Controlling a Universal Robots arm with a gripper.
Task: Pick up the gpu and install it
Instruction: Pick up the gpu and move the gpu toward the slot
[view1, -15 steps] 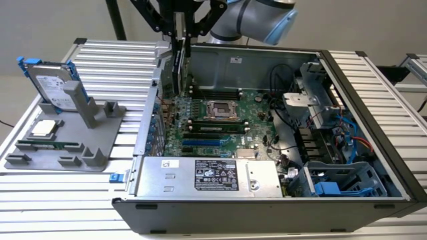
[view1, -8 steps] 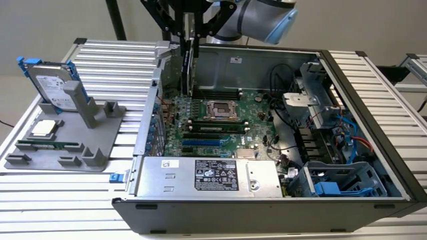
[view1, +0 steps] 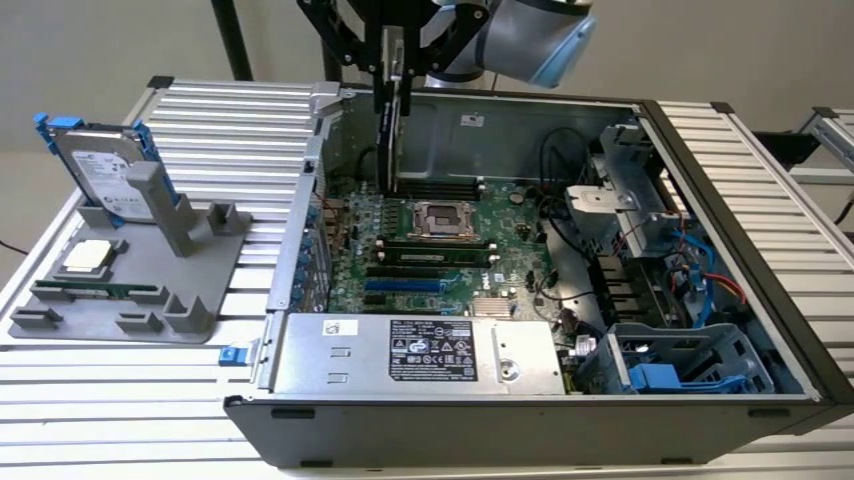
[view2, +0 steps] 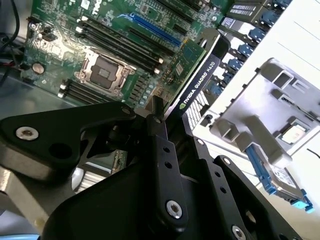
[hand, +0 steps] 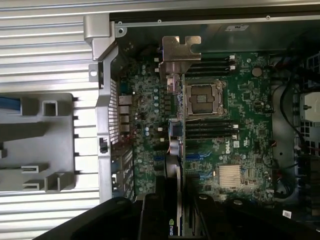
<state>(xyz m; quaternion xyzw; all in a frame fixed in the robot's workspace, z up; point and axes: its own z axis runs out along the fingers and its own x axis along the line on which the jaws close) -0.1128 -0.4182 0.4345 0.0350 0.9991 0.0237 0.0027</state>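
— gpu (view1: 390, 110) sits in the upper middle of the exterior view, hanging on edge, long side running up and down!

— Take me across from the left.

— Far left, a hard drive (view1: 104, 165) stands upright in the grey holder (view1: 220, 240), with a memory stick (view1: 100, 292) lying in a slot lower down. Then comes the open computer case (view1: 787, 300), taking up the centre and right.

— And the grip?

— The gripper (view1: 391, 60) comes down from the top edge, clenched on the card. In the second wrist view the black fingers (view2: 159, 145) pinch it from both faces, and its green side is turned toward the processor socket (view1: 441, 215).

— Seated?

— Not yet. Its lower end hangs over the motherboard (view1: 534, 230), just up-left of the socket. In the first wrist view the silver bracket (hand: 180, 50) sits by the case wall.

— Further right?

— The power supply (view1: 400, 350) is at lower centre, and a blue drive cage (view1: 681, 365) at lower right.
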